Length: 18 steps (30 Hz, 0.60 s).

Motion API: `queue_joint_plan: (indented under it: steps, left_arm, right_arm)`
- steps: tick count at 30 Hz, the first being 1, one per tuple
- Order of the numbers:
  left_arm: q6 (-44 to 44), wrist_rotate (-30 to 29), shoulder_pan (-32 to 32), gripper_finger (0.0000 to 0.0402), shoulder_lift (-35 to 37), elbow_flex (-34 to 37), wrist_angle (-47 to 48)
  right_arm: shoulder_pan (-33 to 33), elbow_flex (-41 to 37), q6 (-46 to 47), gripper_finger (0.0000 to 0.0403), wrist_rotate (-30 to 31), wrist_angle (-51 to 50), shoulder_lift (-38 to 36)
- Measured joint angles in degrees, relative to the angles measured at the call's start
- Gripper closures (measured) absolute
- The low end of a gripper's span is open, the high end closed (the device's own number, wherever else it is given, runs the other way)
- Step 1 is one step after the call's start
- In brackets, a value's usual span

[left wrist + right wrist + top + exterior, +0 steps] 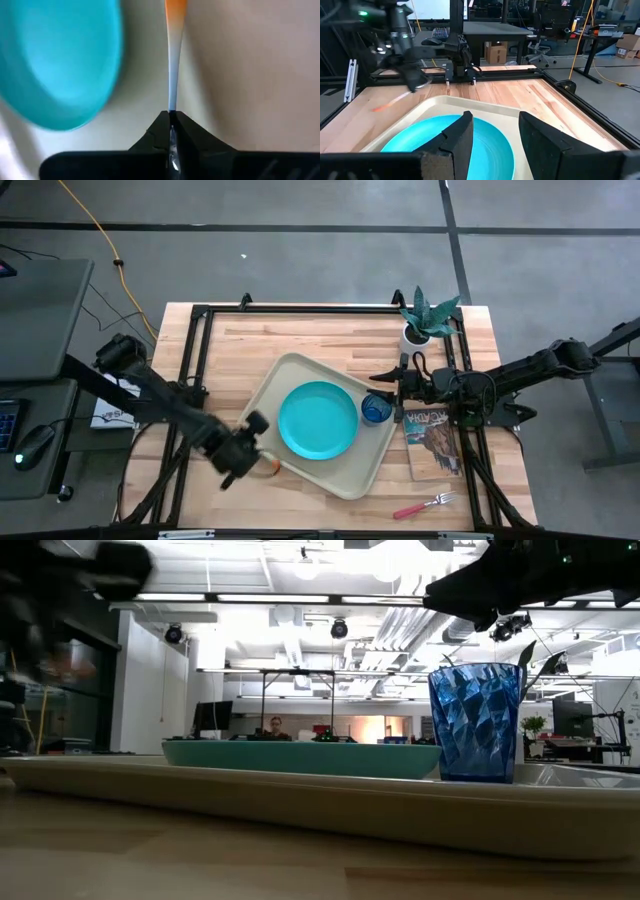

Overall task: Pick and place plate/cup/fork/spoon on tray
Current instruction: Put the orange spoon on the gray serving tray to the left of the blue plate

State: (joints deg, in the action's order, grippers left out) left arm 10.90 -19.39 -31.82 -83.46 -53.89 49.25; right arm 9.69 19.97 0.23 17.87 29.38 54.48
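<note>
The teal plate (318, 420) and blue cup (376, 409) are sitting on the beige tray (352, 478). The orange-handled spoon (173, 60) is being held at the tray's left edge, while the red-handled fork (424, 504) is lying on the bench.

One camera hangs overhead, looking straight down on the whole worktop. Another sits at worktop level, close beside the tray (330, 802), facing the room. Each wrist camera looks past its own fingers; all four catch the plate (318, 420).
</note>
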Motion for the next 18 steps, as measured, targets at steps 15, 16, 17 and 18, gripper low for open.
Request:
queue_joint_plan:
  steps: [15, 16, 17, 18]
  left_arm:
    - [45.0, -7.0, 11.0, 0.0401, 0.0, 0.0, 11.0]
    - [46.6, -7.9, 11.2, 0.0401, 0.0, 0.0, 10.6]
    - [48.5, -8.6, 11.6, 0.0401, -0.1, 0.0, 10.1]
    - [50.9, -8.9, 12.2, 0.0401, -0.4, 0.0, 9.3]
  right_arm:
    - [0.0, 0.0, 0.0, 0.0254, 0.0, -1.5, 0.0]
    - [0.0, 0.0, 0.0, 0.0254, 0.0, -1.5, 0.0]
    - [0.0, 0.0, 0.1, 0.0254, 0.0, -1.5, 0.0]
    - [0.0, 0.0, 0.5, 0.0254, 0.0, -1.5, 0.0]
